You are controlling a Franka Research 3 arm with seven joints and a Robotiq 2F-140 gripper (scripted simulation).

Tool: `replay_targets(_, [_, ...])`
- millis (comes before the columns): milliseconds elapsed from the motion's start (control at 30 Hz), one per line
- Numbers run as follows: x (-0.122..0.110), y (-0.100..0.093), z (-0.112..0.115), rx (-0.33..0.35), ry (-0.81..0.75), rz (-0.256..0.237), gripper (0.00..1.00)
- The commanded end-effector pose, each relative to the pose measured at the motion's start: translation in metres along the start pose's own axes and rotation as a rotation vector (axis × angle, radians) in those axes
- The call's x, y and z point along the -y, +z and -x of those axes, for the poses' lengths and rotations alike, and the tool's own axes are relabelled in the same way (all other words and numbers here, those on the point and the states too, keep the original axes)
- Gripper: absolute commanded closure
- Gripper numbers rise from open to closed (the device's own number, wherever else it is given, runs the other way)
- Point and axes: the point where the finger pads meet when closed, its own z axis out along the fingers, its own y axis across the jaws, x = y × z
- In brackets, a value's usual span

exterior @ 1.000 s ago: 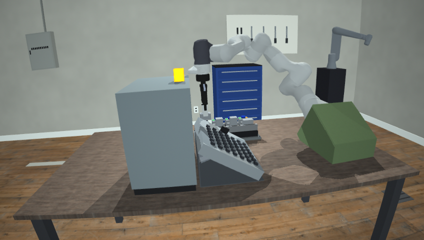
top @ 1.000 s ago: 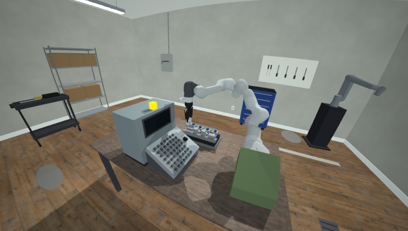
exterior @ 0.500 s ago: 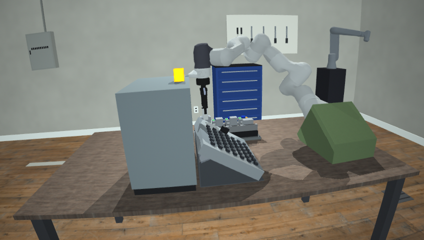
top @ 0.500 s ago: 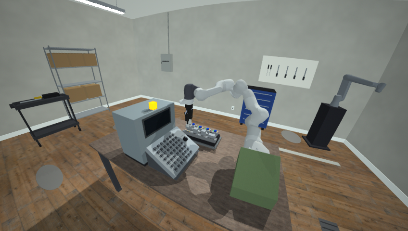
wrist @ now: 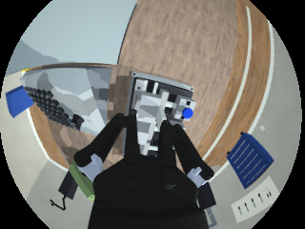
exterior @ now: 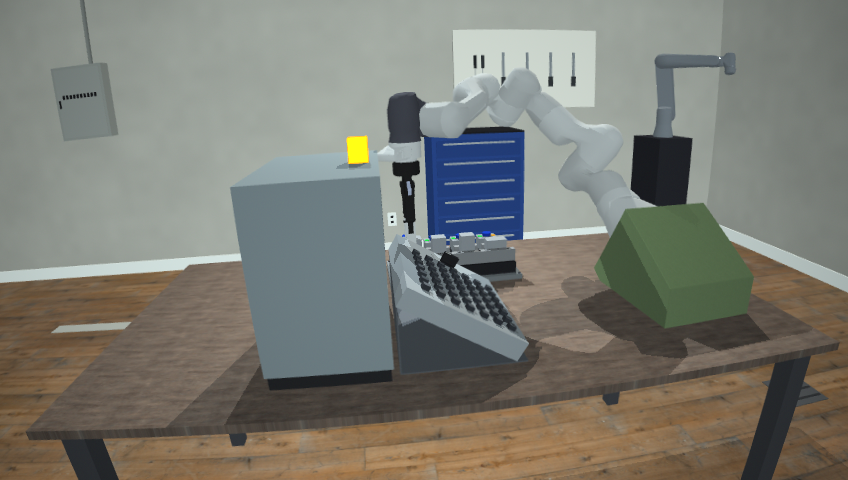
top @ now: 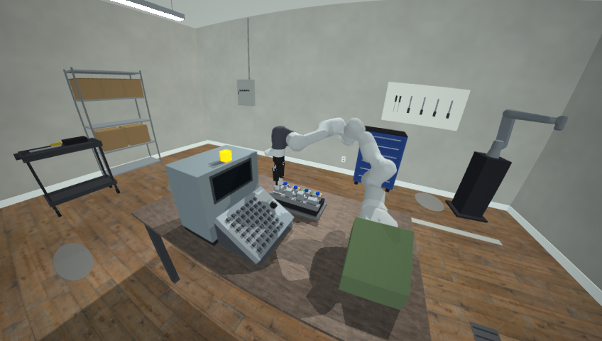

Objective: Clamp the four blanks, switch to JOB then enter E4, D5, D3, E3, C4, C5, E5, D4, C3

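My gripper [top: 277, 180] points straight down over the left end of the vise fixture [top: 298, 200], just above its nearest station. It is shut on a pale grey blank [wrist: 151, 122], which shows between the two black fingers in the wrist view. The fixture [wrist: 160, 97] lies right below the blank, with a blue valve knob [wrist: 187, 114] beside it. Pale grey blocks sit on the other stations [exterior: 470, 242]; small green lenses show there. The keyboard [top: 253, 219] slopes in front of the cabinet, with the black selector knob [top: 273, 205] at its top right. The amber lamp [top: 225, 155] on the cabinet is lit.
The grey cabinet [exterior: 312, 261] stands close to the left of my gripper [exterior: 409, 228]. A green box [top: 377, 261] covers the arm's base at the right of the table. A blue drawer cabinet [exterior: 474, 181] stands behind the table.
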Motion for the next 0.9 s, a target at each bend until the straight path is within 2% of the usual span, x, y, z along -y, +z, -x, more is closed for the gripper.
replay_targets(0, [0.0011, 0.0027, -0.0026, -0.009, 0.006, -0.001, 1.0])
replay_targets(867, [0.0011, 0.0061, -0.0026, -0.009, 0.006, -0.001, 1.0])
